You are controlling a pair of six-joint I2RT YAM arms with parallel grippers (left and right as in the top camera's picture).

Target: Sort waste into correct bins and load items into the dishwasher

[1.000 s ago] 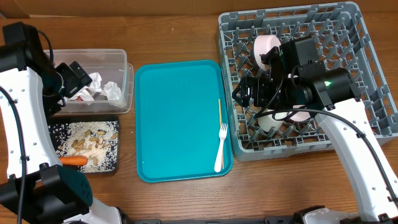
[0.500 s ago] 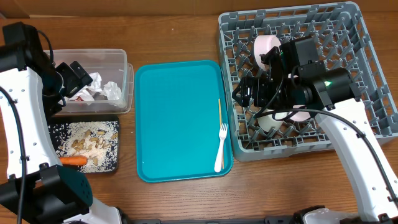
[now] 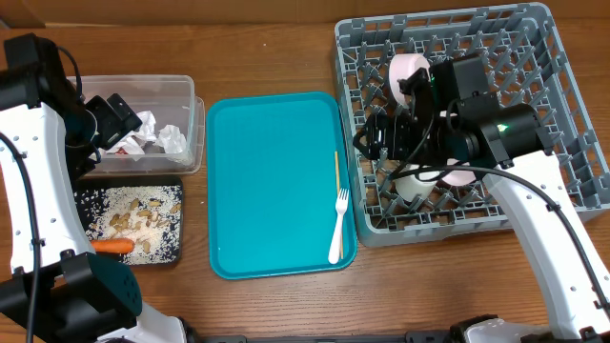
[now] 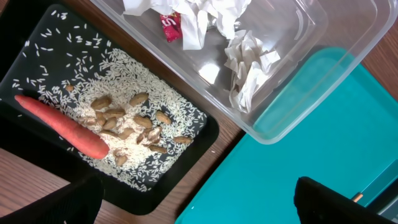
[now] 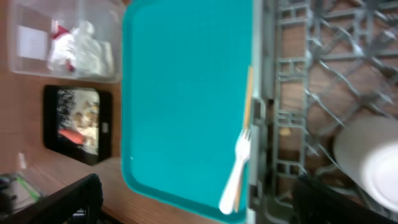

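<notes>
The right gripper (image 3: 374,143) has moved just a little in the last second. It has slid a bit toward the back of the table. Nothing else has moved. The left gripper (image 4: 199,205) stays where it was, over the clear tub (image 3: 186,124).

Both grippers are open wide. Neither one is holding anything.

The small move looks like the right arm leaving the rack to go and get the next thing. There are already dishes in the rack: a light pink plate (image 3: 408,74) standing on its edge and a white bowl (image 3: 419,186) near the front.

Two things are not yet loaded. The white fork (image 3: 337,229) lies flat on the right side of the teal tray, close to the rack, with its prongs pointing away from the front of the table (image 3: 276,305). The wooden stick (image 3: 336,176) is thin and pale and lies just beyond the fork, along the tray's right edge. Both are flat and skinny, so they may be hard to pinch.

The waste looks sorted. The napkins (image 3: 157,133) and the red wrapper (image 4: 171,25) are in the clear tub. The carrot (image 3: 112,246) and the nuts and rice (image 3: 133,219) are in the black tray (image 3: 88,198).
</notes>
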